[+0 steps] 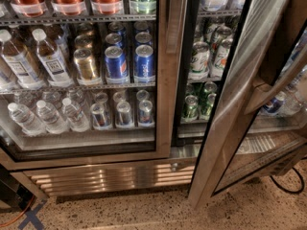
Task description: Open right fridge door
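The right fridge door (229,110) stands swung open toward me, its brushed steel frame running diagonally from the top right down to the floor. Its steel bar handle (277,82) crosses the glass pane on the right. Behind the open door the right compartment shows green and white cans (200,60) on shelves. The left door (164,75) is closed, with water bottles, gold cans and blue cans behind its glass. My gripper is not in view; a dark blurred shape (293,25) at the top right edge sits against the open door.
A steel vent grille (110,176) runs along the fridge base. Speckled floor (124,212) lies in front. An orange cable (14,215) and blue tape mark lie at the bottom left, and a black cable (288,188) at the bottom right.
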You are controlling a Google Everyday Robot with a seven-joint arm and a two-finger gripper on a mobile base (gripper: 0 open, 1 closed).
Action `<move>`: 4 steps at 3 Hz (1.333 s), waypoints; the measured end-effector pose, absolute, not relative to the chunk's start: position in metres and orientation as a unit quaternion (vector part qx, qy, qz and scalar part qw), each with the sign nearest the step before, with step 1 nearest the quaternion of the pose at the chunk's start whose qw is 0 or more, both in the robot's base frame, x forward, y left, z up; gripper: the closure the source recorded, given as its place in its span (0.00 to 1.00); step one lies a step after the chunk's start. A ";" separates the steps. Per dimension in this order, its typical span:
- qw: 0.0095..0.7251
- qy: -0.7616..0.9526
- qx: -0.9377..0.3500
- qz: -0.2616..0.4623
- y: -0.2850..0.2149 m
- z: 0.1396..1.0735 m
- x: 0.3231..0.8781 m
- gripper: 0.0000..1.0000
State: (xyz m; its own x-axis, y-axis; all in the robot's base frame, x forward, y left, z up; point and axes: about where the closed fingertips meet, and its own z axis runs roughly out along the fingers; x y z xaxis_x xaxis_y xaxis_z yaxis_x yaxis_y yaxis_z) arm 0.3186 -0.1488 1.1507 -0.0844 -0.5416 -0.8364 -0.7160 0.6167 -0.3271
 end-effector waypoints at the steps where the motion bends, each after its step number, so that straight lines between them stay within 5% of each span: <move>1: 0.523 0.732 -0.430 0.083 -0.149 1.151 0.319 0.00; 2: 0.523 0.732 -0.430 0.083 -0.149 1.151 0.319 0.00; 4: 0.523 0.732 -0.430 0.083 -0.149 1.151 0.319 0.29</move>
State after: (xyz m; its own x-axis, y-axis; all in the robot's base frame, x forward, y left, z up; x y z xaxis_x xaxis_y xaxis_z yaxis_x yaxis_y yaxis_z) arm 0.3186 -0.1488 1.1507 -0.0844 -0.5416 -0.8364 -0.7160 0.6167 -0.3271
